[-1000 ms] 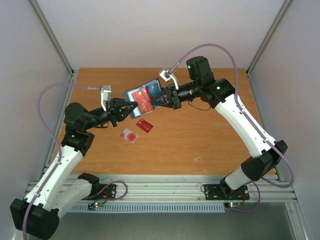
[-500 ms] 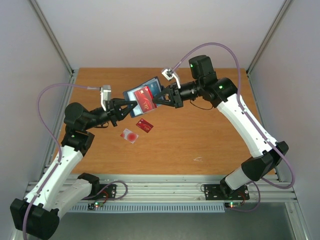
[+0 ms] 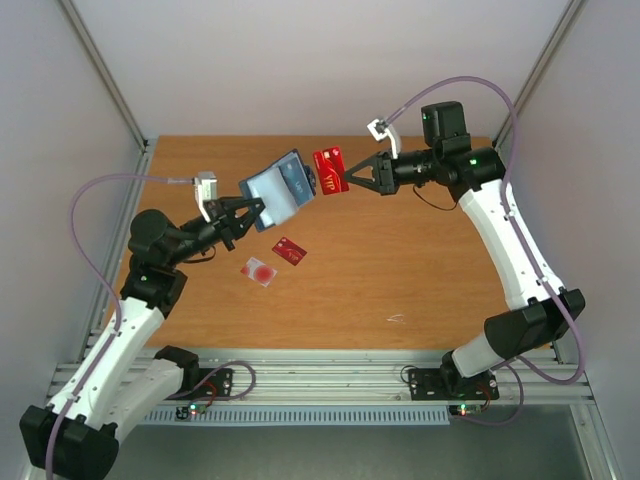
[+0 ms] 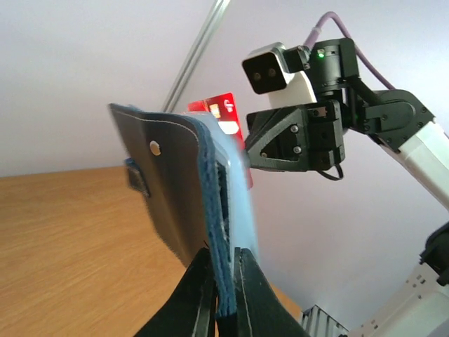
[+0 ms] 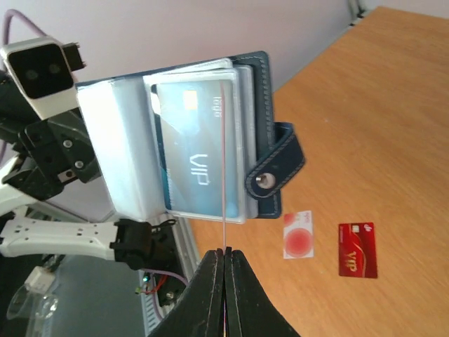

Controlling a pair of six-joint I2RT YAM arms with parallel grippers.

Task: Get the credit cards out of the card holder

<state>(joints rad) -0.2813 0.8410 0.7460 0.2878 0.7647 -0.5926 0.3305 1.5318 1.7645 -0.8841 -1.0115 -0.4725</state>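
Pulled back to the right since half a second ago, my right gripper (image 3: pixel 352 177) has drawn the red VIP card (image 3: pixel 330 170) out of the card holder (image 3: pixel 278 187). The card now hangs in the air just beside the holder's right edge. From the top camera, my left gripper (image 3: pixel 246 209) is clamped on the holder's lower left edge and holds it open above the wooden table (image 3: pixel 420 270), pale pockets facing up. Below it two cards lie flat on the wood, a second red card (image 3: pixel 289 251) and a pale card with a red circle (image 3: pixel 259 271), near each other but apart.

From my left wrist, both fingers are narrow and pinch the bottom edge of the holder, which stands upright with its dark cover and snap stud toward the lens. The red VIP card peeks out behind its top edge, with my right gripper just beyond.

From my right wrist, my fingertips are pressed together on the red VIP card, seen edge-on as a thin line rising from them. Past it the holder's pockets face me, with a teal-blue card (image 5: pixel 193 165) tucked inside and the snap tab (image 5: pixel 277 165) sticking out to the right. My left wrist's camera (image 5: pixel 42 70) is at the left.
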